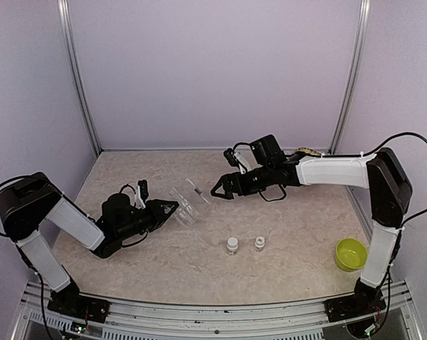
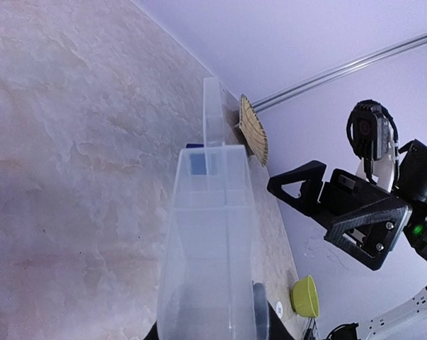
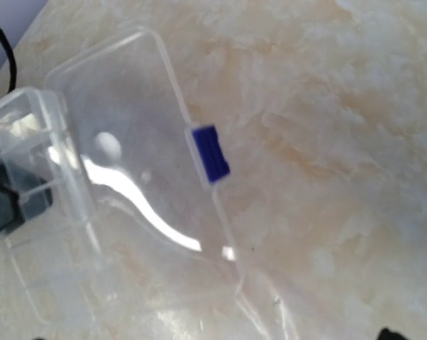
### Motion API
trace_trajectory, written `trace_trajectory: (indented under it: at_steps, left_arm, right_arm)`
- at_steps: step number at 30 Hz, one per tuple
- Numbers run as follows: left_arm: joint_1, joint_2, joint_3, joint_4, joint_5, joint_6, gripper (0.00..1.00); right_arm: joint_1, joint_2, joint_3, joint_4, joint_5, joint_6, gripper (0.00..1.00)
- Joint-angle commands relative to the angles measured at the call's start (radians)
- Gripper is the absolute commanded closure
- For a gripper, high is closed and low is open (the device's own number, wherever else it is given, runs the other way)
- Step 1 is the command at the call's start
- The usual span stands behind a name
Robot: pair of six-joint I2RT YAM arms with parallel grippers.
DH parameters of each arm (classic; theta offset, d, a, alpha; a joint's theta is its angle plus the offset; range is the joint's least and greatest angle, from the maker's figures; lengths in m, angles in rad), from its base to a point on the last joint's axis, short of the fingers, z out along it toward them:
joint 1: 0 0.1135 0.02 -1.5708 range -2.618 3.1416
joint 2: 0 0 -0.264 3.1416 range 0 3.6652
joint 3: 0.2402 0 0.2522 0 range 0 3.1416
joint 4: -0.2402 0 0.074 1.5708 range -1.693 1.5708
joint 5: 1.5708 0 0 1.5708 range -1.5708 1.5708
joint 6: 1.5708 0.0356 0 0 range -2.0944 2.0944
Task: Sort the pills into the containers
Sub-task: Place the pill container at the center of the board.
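Left of centre above the bench (image 1: 298,212), left gripper (image 1: 172,207) holds up the clear container (image 1: 187,207), likely steadying it for loading. Its lid (image 3: 128,134) is open, blue latch (image 3: 210,152) showing. Right gripper (image 1: 221,189) hangs just beside the lid, spread wide, empty. Two small bottles (image 1: 231,246) sit nearer the front, green bowl (image 1: 350,253) far right. No pills discernible. Nothing seems to block the compartments.

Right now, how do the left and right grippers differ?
The left gripper is shut on one end of the clear box; the right gripper is open and holds nothing. The left gripper touches the box; the right gripper hangs apart from it, facing its open lid. Both point toward the box.
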Motion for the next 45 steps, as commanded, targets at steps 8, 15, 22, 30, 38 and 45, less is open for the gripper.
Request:
trace_trajectory:
  at_steps: [8, 15, 22, 30, 38, 45]
  left_arm:
    - [0.003, 0.082, 0.014, 0.099, -0.148, -0.109, 0.75]
    - [-0.020, 0.097, 0.010, 0.041, -0.242, -0.138, 0.75]
    - [-0.045, 0.101, 0.006, -0.011, -0.299, -0.145, 0.74]
    - [-0.062, 0.071, -0.006, -0.098, -0.346, -0.164, 0.64]
    - [-0.071, -0.015, -0.043, -0.178, -0.374, -0.171, 0.46]
    - [-0.079, -0.125, -0.072, -0.326, -0.401, -0.166, 0.35]
  right_arm:
    - [-0.010, -0.100, -0.101, 0.090, 0.041, 0.051, 0.00]
    - [-0.010, -0.113, -0.141, 0.118, 0.037, 0.070, 0.00]
    - [-0.011, -0.115, -0.156, 0.130, 0.029, 0.079, 0.00]
    - [-0.004, -0.089, -0.143, 0.135, 0.010, 0.092, 0.00]
    - [0.066, -0.010, -0.055, 0.090, -0.003, 0.085, 0.00]
    - [0.112, 0.041, 0.005, 0.070, -0.005, 0.083, 0.00]
